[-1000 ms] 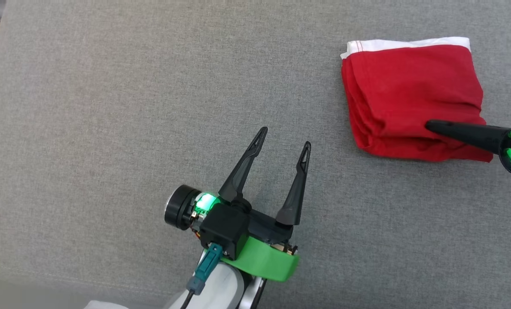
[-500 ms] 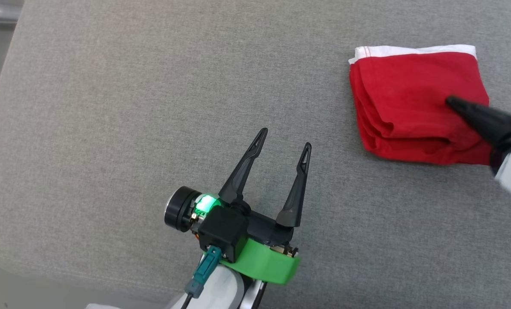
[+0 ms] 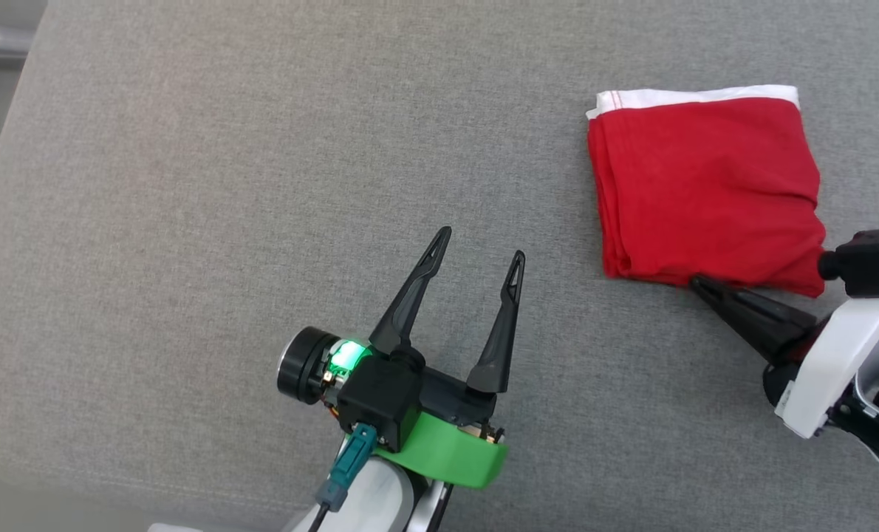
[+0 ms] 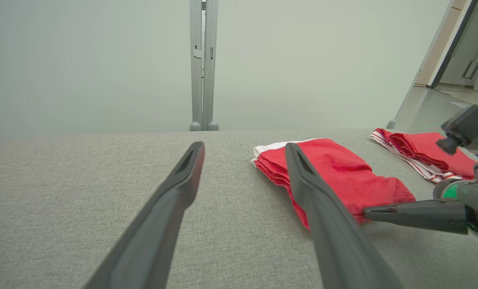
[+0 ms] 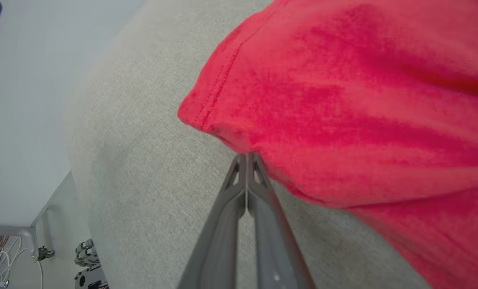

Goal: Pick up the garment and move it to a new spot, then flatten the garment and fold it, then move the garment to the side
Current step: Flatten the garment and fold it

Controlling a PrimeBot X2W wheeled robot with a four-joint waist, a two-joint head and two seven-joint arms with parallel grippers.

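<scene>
Showed the red garment [image 3: 705, 185] folded into a compact stack, white waistband [image 3: 698, 96] on its far edge, lying toward the right of the grey surface [image 3: 188, 185]. Held the right tool [image 3: 698, 283] pinched shut on nothing, tip against the stack's near edge, judged as a wedge for sliding the fold aside rather than lifting it. Held the left tool [image 3: 482, 244] spread wide and empty above bare surface, well apart from the cloth, likely to leave that push unobstructed.
</scene>
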